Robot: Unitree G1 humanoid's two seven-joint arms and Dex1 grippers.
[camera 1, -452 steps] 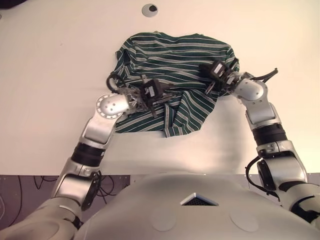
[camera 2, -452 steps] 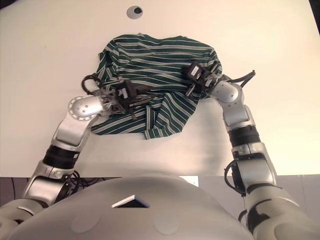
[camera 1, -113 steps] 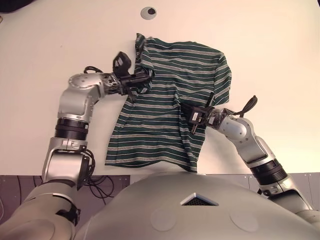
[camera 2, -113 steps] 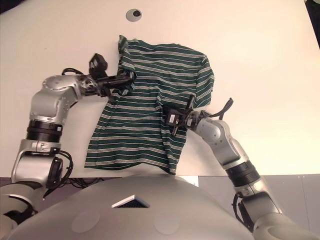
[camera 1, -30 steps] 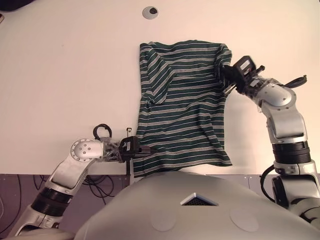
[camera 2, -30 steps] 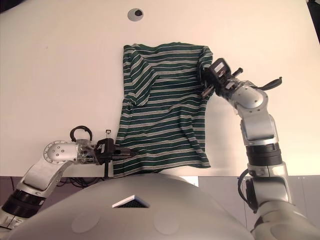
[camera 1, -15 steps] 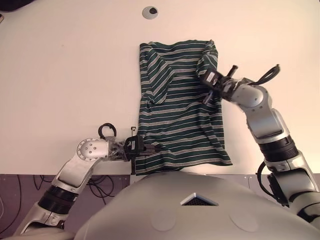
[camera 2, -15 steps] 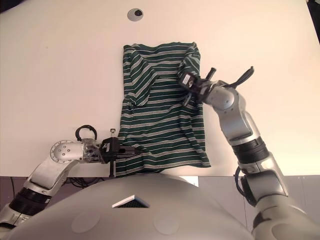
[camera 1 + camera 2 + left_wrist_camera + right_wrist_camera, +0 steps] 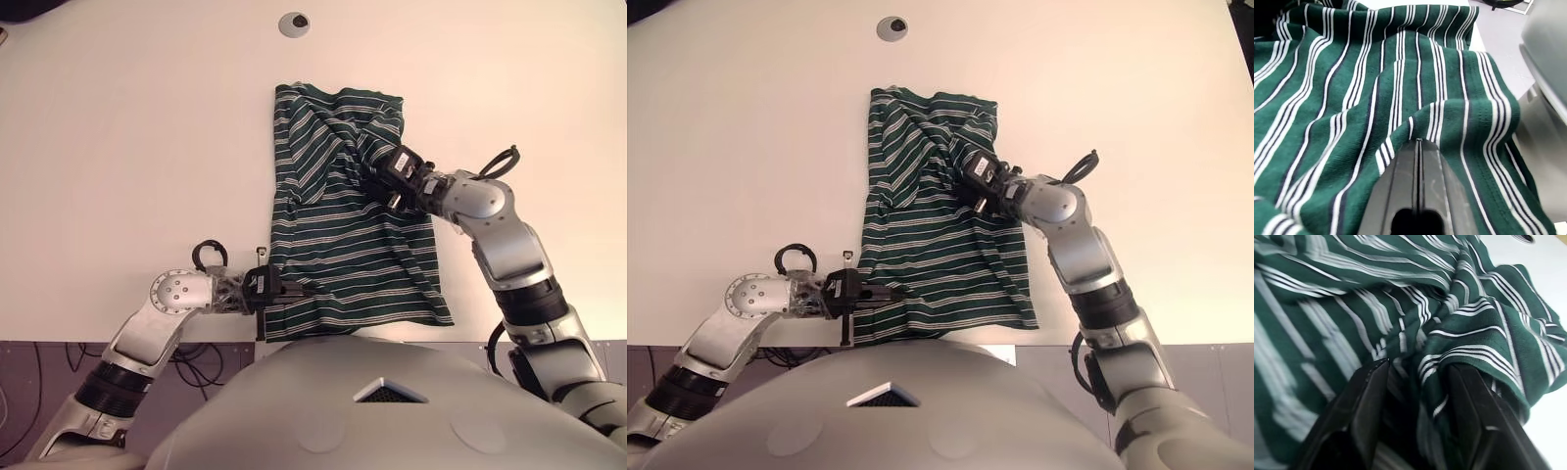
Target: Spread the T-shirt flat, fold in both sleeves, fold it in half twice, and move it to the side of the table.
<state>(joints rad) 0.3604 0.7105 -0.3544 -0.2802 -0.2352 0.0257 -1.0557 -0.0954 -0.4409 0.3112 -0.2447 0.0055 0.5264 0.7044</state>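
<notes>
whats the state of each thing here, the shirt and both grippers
T-shirt: lying lengthwise on the table, wrinkled, not yet folded in half, its right sleeve side bunched in toward the middle
left gripper: shut on the T-shirt's near left hem corner, by the table's near edge
right gripper: opening, letting go of a thick bunch of the T-shirt's fabric at the right sleeve side

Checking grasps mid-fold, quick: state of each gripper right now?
left gripper: closed, pinching the near hem of the T-shirt.
right gripper: opening, letting go of a bunch of the T-shirt at its right side.
</notes>
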